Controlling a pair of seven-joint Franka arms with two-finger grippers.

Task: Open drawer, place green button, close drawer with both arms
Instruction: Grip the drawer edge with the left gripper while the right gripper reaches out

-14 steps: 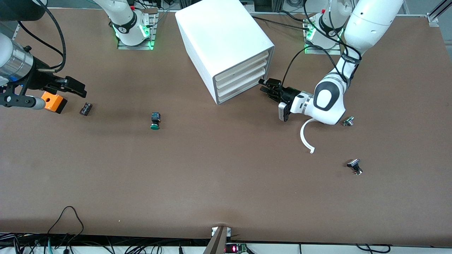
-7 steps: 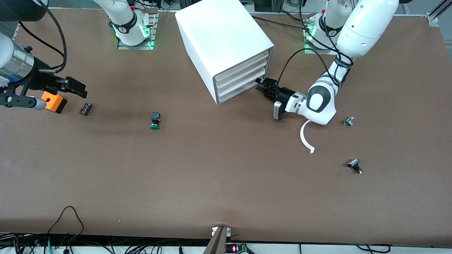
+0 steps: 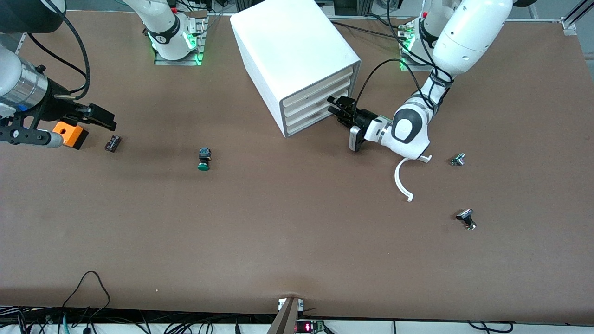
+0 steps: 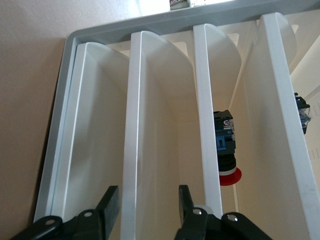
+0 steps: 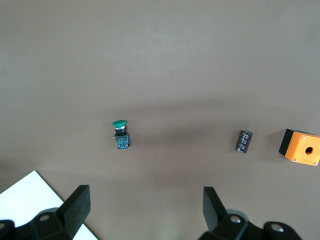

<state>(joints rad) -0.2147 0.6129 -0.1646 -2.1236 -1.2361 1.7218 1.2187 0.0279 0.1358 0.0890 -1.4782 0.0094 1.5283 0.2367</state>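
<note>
At the front view's edge toward the right arm's end, at middle height, the right gripper (image 3: 104, 118) hovers above the table with its fingers spread wide and nothing between them. It waits over an orange box (image 3: 69, 134) and a small dark part (image 3: 112, 143). From there its wrist camera looks down on the button (image 3: 203, 160), probably so the pick can follow once there is somewhere to put it.

The button lies on its side on bare table, green cap toward the front camera. It sits in the upper middle of the frame, nearer the camera than the cabinet (image 3: 292, 51) and well apart from both grippers.

The cabinet stands at the top centre, turned so its four fronts face the left arm. All four are shut, the drawer (image 3: 315, 118) lowest among them.

The left gripper (image 3: 335, 109) reaches in level, because the pull has to run straight out along the table. In the left wrist view its fingers (image 4: 111, 200) are parted and straddle one front's lip without pinching it. It looks like the second lowest, though I cannot be sure. Opening is only being set up.

Toward the left arm's end lie a white curved strip (image 3: 401, 181) and two small metal parts, untouched.
</note>
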